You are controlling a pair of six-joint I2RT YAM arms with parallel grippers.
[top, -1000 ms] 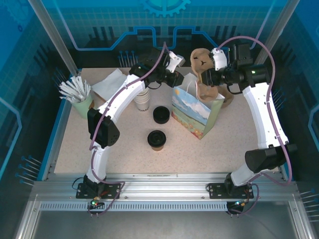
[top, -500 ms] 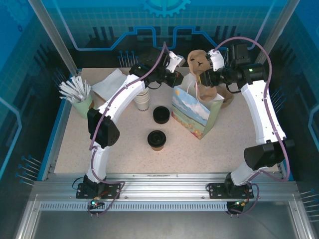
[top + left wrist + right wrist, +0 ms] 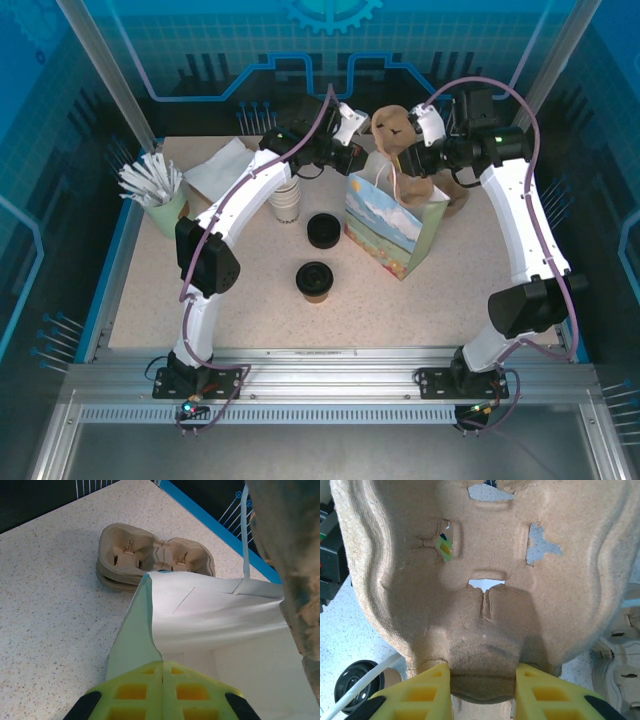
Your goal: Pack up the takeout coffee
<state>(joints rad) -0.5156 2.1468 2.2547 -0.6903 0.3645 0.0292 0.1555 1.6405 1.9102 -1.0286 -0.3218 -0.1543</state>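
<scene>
The takeout coffee (image 3: 314, 279), a tan cup under a black lid, stands on the table in front of the arms, away from both grippers. A paper bag (image 3: 395, 225) printed with scenery stands open at the back right. My left gripper (image 3: 358, 160) is shut on the bag's left rim; its yellow fingers (image 3: 163, 662) pinch the bag (image 3: 220, 615) paper. My right gripper (image 3: 413, 145) holds a brown pulp cup carrier (image 3: 393, 128) above the bag's mouth. In the right wrist view the gripper (image 3: 482, 672) is clamped on the carrier (image 3: 485, 555).
A black lid (image 3: 323, 230) sits just behind the coffee. Stacked white cups (image 3: 287, 203), napkins (image 3: 222, 165) and a green cup of stirrers (image 3: 160, 195) stand at the back left. More pulp carriers (image 3: 455, 190) (image 3: 150, 555) lie stacked behind the bag.
My right gripper has carried the pulp carrier a little to the left, over the bag's mouth. The left gripper keeps its hold on the bag rim.
</scene>
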